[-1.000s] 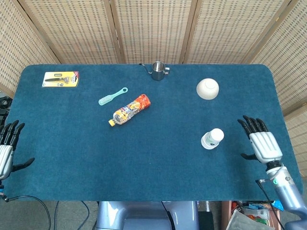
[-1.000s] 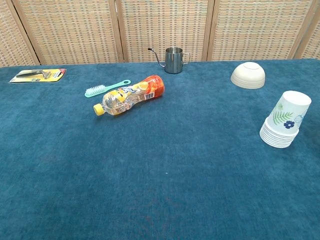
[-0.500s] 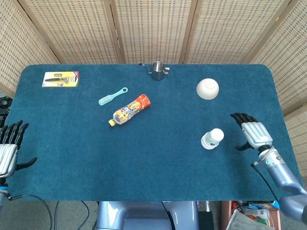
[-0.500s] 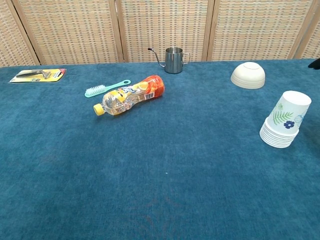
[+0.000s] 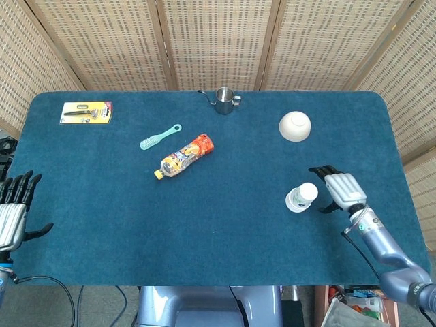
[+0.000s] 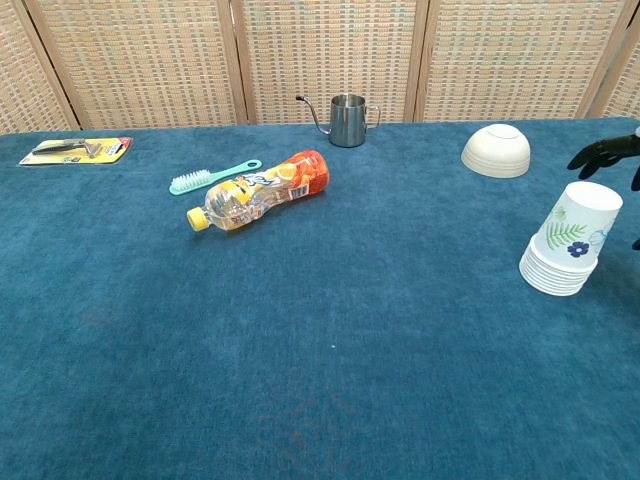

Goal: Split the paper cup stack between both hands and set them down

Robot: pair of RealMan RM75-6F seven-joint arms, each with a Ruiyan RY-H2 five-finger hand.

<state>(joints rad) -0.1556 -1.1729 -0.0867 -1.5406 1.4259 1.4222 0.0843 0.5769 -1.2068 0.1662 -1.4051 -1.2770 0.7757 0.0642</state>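
paper cup stack (image 6: 571, 243), white with leaf print, inverted and seemingly tilted; right robot hand (image 5: 338, 189) spread beside it.

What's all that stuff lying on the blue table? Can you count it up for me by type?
Paper cup stack: 1
Bowl, upside down: 1
Metal pitcher: 1
Drink bottle, lying down: 1
Green brush: 1
Packaged item on a yellow card: 1
Total: 6

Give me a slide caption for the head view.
Right hand open beside the upside-down paper cup stack, not touching; left hand waits open at the table edge.
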